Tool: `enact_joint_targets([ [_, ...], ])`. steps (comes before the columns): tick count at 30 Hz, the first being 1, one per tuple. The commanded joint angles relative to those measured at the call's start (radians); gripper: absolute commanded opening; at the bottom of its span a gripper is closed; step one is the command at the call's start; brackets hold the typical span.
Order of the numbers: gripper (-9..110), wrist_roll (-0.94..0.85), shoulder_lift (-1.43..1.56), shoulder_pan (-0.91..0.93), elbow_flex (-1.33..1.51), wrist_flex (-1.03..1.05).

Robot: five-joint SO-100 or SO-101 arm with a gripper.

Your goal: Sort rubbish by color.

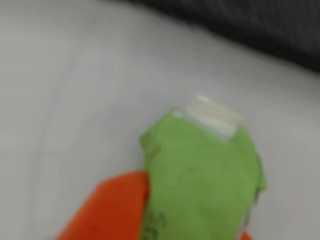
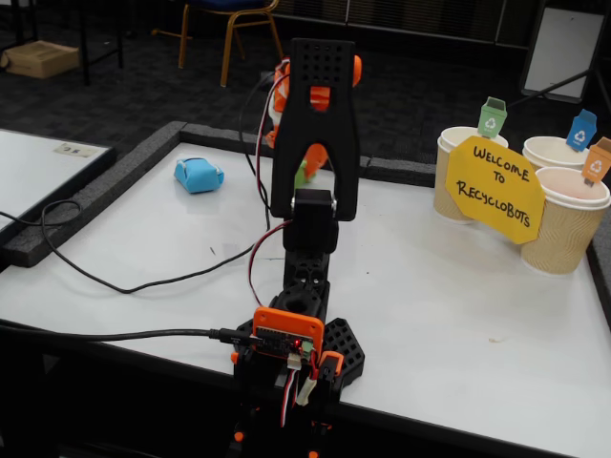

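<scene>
Jaws [image 1: 197, 220] are clamped on the green lump [image 1: 200, 175], which fills the lower middle of the wrist view, lifted off the desk [image 2: 458, 315]. So we're mid-carry. Blue lump [image 2: 199, 175] sits upper left of the fixed view. Next it probably needs a swing right to the green-tagged cup [image 2: 464, 172].

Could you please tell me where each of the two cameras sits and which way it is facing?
Wrist view: rides on the arm, close above the white table; shows an orange finger of the tool against the green paper lump.
Fixed view: stands behind the robot's base, looking across the table toward the blue paper lump, paper cups and yellow sign; shows the whole arm from behind.
Shared: the table, and a sliver of the green lump beside the arm.
</scene>
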Motion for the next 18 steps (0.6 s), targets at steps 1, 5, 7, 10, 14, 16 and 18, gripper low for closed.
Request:
enact_joint_targets([
  [1,0,0.098,0.442,0.034,-0.020,0.130],
  [5,0,0.184,0.706,0.038,0.098,0.225],
  [7,0,0.215,0.816,0.040,0.144,0.279],
  [10,0,0.242,0.969,0.052,0.213,0.359],
  [14,0,0.242,1.272,0.087,0.393,0.379],
  [16,0,0.242,1.416,0.103,0.472,0.390],
  [18,0,0.242,1.519,0.126,0.529,0.405],
])
